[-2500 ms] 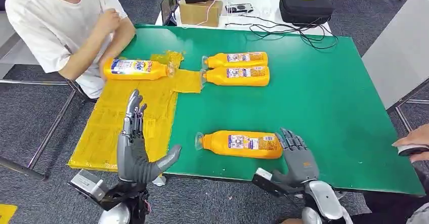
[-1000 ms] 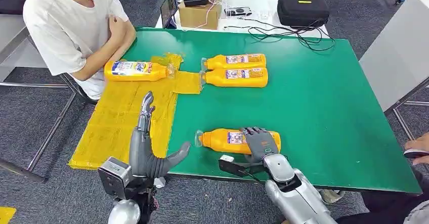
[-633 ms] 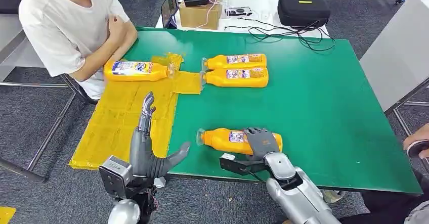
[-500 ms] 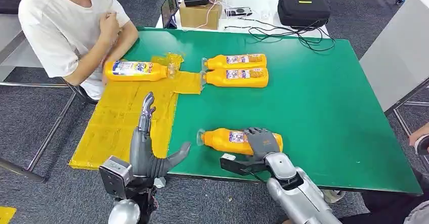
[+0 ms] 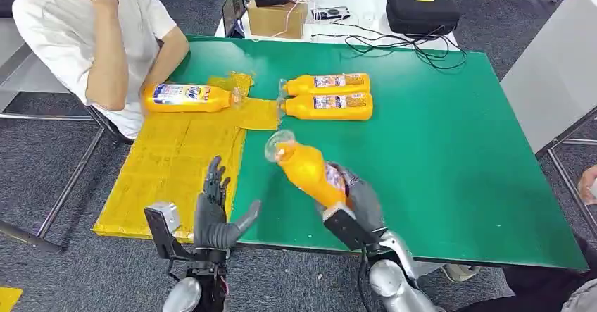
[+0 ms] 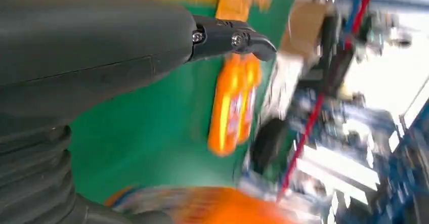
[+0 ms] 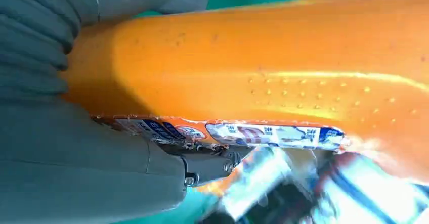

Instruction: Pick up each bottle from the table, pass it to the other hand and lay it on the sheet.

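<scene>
You can see the right hand (image 5: 359,203) clamped around an orange bottle (image 5: 308,171), tilted up above the green bench (image 5: 450,150). The left hand (image 5: 215,217) holds nothing, fingers apart.

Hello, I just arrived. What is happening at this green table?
The robot's right hand grips an orange bottle raised off the green table, cap end tilted up toward the left hand, which waits open near the yellow sheet. One bottle lies on the sheet; two more bottles lie side by side on the table. A person sits beside it.
</scene>
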Controlling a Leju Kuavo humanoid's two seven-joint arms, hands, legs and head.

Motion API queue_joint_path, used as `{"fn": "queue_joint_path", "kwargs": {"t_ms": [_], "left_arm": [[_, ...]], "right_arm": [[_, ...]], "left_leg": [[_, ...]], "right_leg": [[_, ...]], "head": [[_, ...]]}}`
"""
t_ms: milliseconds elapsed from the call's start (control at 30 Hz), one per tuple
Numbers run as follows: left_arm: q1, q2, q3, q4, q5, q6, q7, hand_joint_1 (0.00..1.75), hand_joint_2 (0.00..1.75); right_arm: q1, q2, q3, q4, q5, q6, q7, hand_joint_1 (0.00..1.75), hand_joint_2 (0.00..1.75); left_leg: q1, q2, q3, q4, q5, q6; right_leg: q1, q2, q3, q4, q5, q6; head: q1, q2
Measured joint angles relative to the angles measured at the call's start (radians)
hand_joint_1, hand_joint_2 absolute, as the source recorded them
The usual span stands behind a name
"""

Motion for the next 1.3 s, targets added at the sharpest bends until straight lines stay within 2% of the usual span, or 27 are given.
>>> {"fn": "queue_joint_path", "kwargs": {"t_ms": [100,300,400,533,867,1000,1300], "left_arm": [[0.015,0.021,-0.056,0.02,-0.053,-0.011,-0.056,0.0,1.75],[-0.022,0.027,-0.103,0.037,-0.195,-0.087,-0.052,0.0,1.75],[-0.032,0.027,-0.112,0.044,-0.214,-0.121,-0.075,0.0,1.75],[-0.041,0.026,-0.115,0.044,-0.233,-0.096,-0.085,0.0,1.75],[-0.047,0.016,-0.106,0.053,-0.187,-0.103,-0.049,0.0,1.75],[-0.049,0.008,-0.089,0.068,-0.084,-0.148,-0.015,0.0,1.75],[-0.046,0.005,-0.074,0.082,-0.015,-0.169,0.032,0.0,1.75]], "right_arm": [[0.008,0.014,-0.037,-0.053,-0.053,0.005,-0.037,1.75,1.75],[0.0,0.059,-0.052,-0.07,-0.046,0.071,-0.057,1.75,1.75],[-0.002,0.076,-0.024,-0.058,0.005,0.1,-0.062,1.75,1.75],[0.004,0.096,0.034,-0.037,0.07,0.104,-0.071,1.75,1.75],[0.02,0.119,0.116,-0.024,0.095,0.115,-0.095,1.75,1.75],[0.041,0.121,0.195,-0.024,0.205,0.053,-0.106,1.75,1.75],[0.029,0.114,0.269,0.009,0.204,0.013,-0.095,1.75,1.75]], "left_leg": [[-0.001,0.0,-0.004,0.0,0.0,0.0],[-0.001,0.0,-0.005,0.0,0.0,0.0],[-0.001,0.0,-0.005,0.0,0.0,0.0],[0.0,0.0,-0.005,0.0,0.0,0.0],[-0.001,0.0,-0.007,0.0,0.0,0.0],[-0.001,0.0,-0.007,0.0,0.0,0.0],[-0.001,0.0,-0.007,0.0,0.0,0.0]], "right_leg": [[-0.001,0.0,-0.003,0.0,0.0,0.0],[-0.001,0.0,-0.005,0.0,0.0,0.0],[-0.001,0.0,-0.005,0.0,0.0,0.0],[0.0,0.0,-0.006,0.0,0.0,0.0],[-0.001,0.0,-0.006,0.0,0.0,0.0],[-0.001,0.0,-0.007,0.0,0.0,0.0],[-0.001,0.0,-0.007,0.0,0.0,0.0]], "head": [[0.0,0.0],[0.0,0.0],[0.0,0.0],[0.0,0.0],[0.0,0.0],[0.0,0.0],[0.0,0.0]]}}
